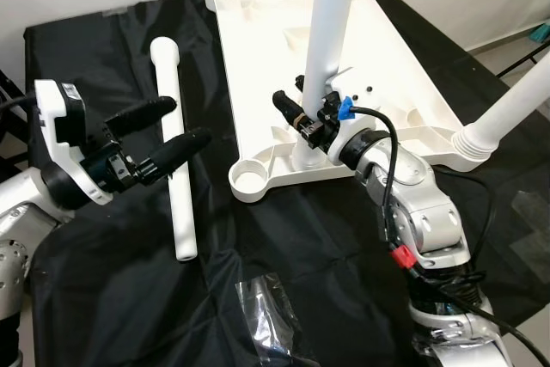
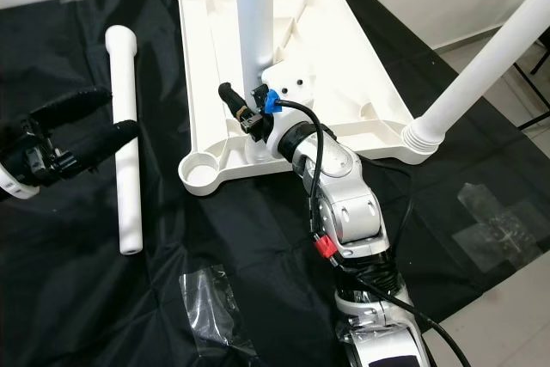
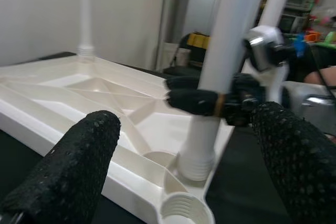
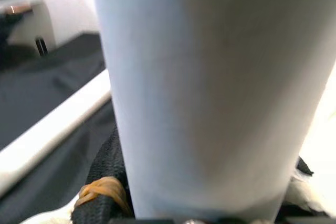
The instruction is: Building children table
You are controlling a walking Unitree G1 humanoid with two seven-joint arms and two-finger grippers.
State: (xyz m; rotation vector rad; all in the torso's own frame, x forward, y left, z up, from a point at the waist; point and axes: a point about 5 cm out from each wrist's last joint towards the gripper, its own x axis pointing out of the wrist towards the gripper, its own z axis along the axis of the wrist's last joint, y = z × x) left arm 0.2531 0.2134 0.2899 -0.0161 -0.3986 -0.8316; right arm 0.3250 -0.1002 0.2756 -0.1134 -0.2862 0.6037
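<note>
The right tool (image 1: 302,113) grips an upright white plastic leg (image 1: 331,32) not yet seated in the inverted white tabletop (image 1: 395,75). Just beside the open, empty left tool (image 1: 172,131) lies the last loose white leg tube (image 1: 176,169); its corner socket (image 1: 250,182) remains unfilled.

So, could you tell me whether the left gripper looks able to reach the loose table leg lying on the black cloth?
Probably yes. The left gripper hangs open right beside the loose table leg, with nothing between them. The right gripper is busy on the upright leg at the tabletop, out of the way.
</note>
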